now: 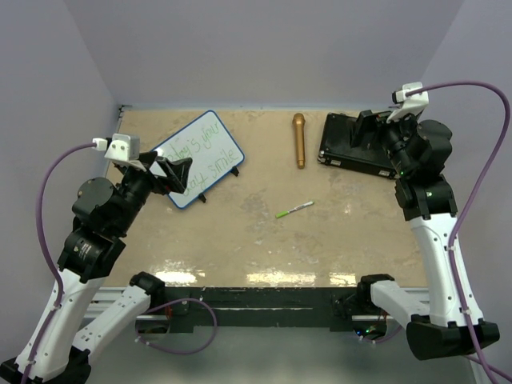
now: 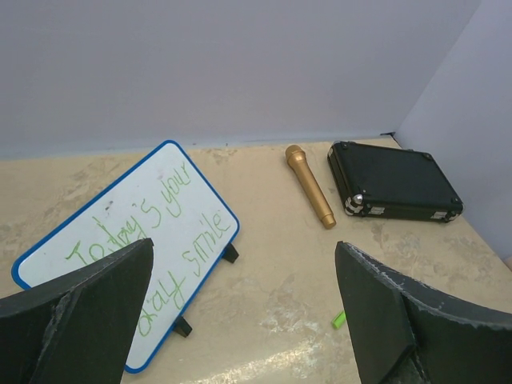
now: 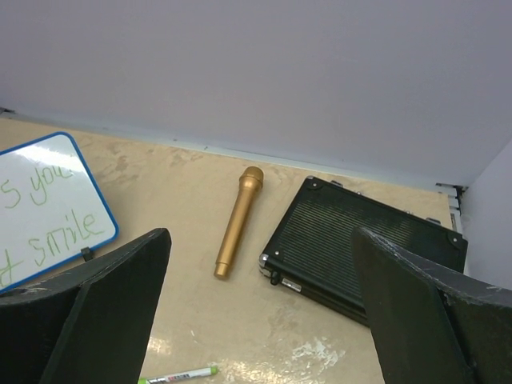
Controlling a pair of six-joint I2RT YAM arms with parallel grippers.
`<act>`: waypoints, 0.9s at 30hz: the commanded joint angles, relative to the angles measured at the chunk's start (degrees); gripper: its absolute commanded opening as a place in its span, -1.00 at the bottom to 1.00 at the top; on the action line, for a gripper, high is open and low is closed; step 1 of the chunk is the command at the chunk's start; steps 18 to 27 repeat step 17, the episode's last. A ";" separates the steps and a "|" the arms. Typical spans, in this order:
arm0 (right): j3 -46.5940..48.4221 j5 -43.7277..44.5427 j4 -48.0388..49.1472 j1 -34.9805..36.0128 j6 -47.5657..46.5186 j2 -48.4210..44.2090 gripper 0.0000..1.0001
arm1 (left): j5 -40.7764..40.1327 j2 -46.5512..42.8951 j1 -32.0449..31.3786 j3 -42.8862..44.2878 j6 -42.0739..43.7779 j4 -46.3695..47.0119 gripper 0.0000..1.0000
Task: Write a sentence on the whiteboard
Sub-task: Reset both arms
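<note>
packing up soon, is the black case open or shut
Shut: the black case lies flat, lid down against its base, no gap showing.

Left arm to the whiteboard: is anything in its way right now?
Nothing visible. The left gripper, open, hangs at the whiteboard's near end. The green marker, gold microphone and black case all lie off to the right, clear of that path.

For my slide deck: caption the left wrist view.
Open left end effector frames a green-lettered whiteboard, gold microphone and black case.
</note>
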 commanded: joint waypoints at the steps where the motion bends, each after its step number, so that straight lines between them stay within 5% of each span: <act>1: 0.00 0.19 2.10 0.12 1.09 -0.48 0.97 | -0.81 -0.32 0.17 1.87 1.42 -0.35 1.00; 27: -1.58 0.03 3.59 0.04 -0.23 0.05 0.97 | -1.42 -0.41 0.26 1.26 1.86 -0.09 1.00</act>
